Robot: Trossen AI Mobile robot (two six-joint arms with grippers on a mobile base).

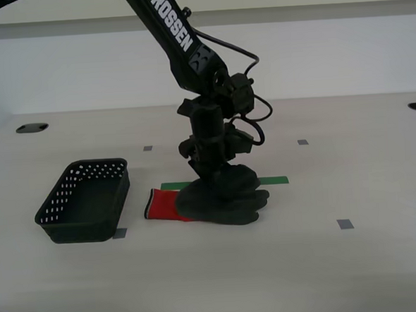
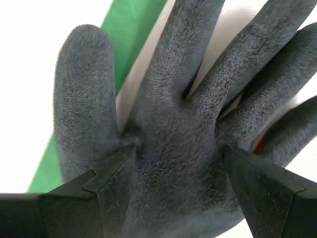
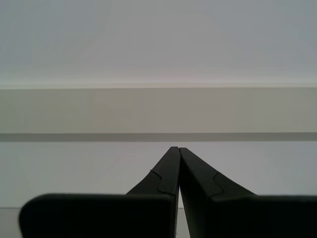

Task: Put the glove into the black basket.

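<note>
The table [image 1: 385,272] carries the black basket [image 1: 84,202] toward the exterior view's left, with the glove [image 1: 211,202] lying flat just beside it, red cuff facing the basket. My second gripper [image 2: 173,178] stands over the palm, jaws spread wide astride it (presumably to pinch there). My first gripper [image 3: 178,158] is pressed closed, holding nothing, and points at a bare wall.

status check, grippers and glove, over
My second gripper open, jaws astride the glove palm on the table. My first gripper shut, empty. Black basket empty, path clear.
</note>
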